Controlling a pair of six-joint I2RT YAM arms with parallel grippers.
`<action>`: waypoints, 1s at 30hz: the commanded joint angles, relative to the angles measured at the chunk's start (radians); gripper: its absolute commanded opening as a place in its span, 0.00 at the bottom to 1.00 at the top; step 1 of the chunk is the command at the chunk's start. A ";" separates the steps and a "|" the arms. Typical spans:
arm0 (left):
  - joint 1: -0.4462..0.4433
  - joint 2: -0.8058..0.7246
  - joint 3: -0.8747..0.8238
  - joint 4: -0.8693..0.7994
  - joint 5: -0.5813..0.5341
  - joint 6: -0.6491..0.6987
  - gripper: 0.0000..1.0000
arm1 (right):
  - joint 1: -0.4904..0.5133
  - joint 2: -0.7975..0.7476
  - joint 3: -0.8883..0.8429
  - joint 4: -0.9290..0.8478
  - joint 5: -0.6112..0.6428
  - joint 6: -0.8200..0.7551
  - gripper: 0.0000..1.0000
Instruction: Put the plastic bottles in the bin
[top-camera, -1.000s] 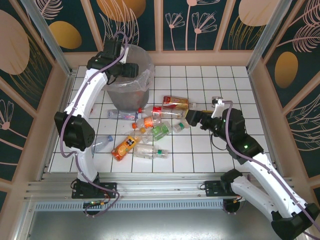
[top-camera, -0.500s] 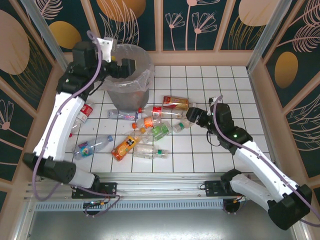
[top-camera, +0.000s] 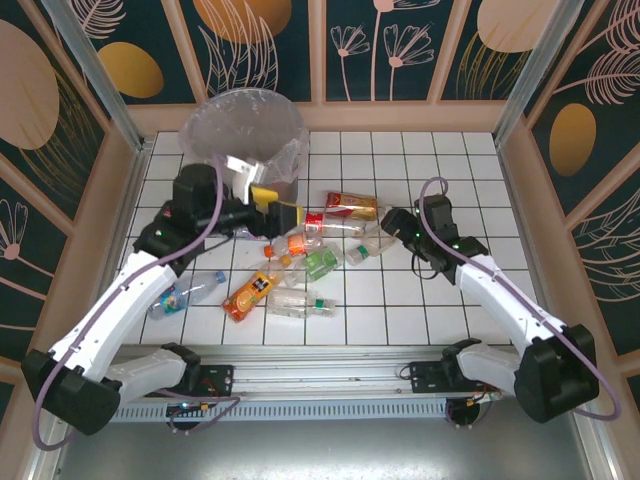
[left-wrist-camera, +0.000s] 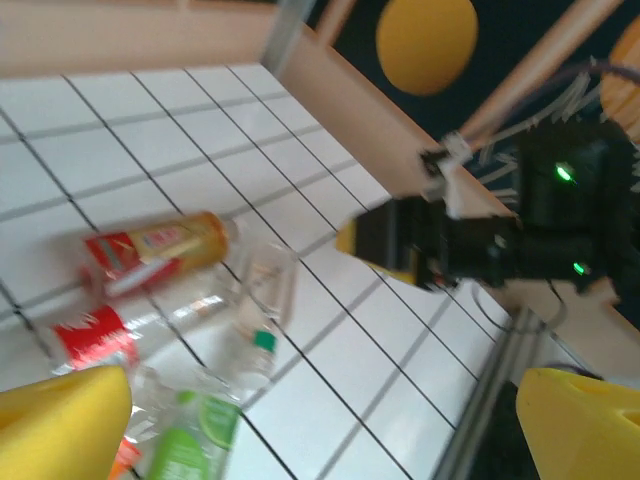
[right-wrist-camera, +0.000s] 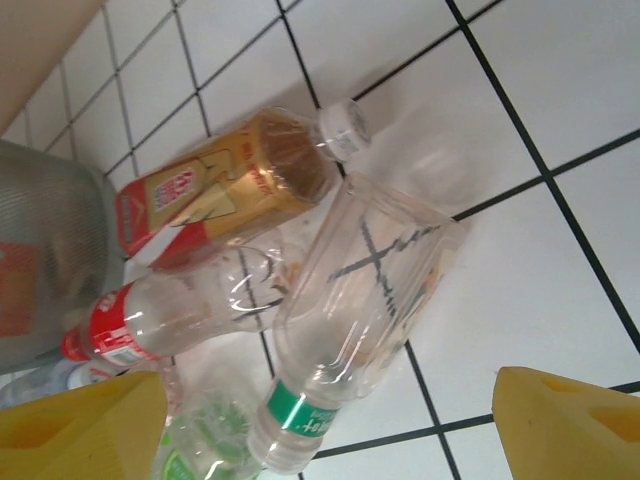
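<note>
Left pincer (top-camera: 277, 206) and right pincer (top-camera: 390, 220) both gaped empty over the plastic bottles (top-camera: 322, 262) heaped mid-bench, near side of the bin (top-camera: 290, 150); both crowding that pile risked an arm clash or the clear green-banded bottle (right-wrist-camera: 365, 300) skidding off.

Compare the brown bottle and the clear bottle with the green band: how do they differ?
Colour: the brown bottle is amber with a wide red and yellow label; the clear bottle is see-through, with just a thin green band near its neck. Pose: in the right wrist view, the brown bottle's white cap points upper right; the clear bottle's neck points lower left. Both lie on their sides on the tiled table.
</note>
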 joint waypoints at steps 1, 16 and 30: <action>-0.052 -0.020 -0.081 0.172 0.061 -0.083 0.99 | -0.008 0.050 0.009 0.036 0.008 0.033 0.86; -0.131 0.003 -0.227 0.249 0.102 -0.032 0.98 | 0.007 0.329 0.118 0.091 0.067 0.126 0.85; -0.131 0.009 -0.243 0.258 0.112 -0.029 0.98 | 0.017 0.469 0.169 0.112 0.090 0.147 0.77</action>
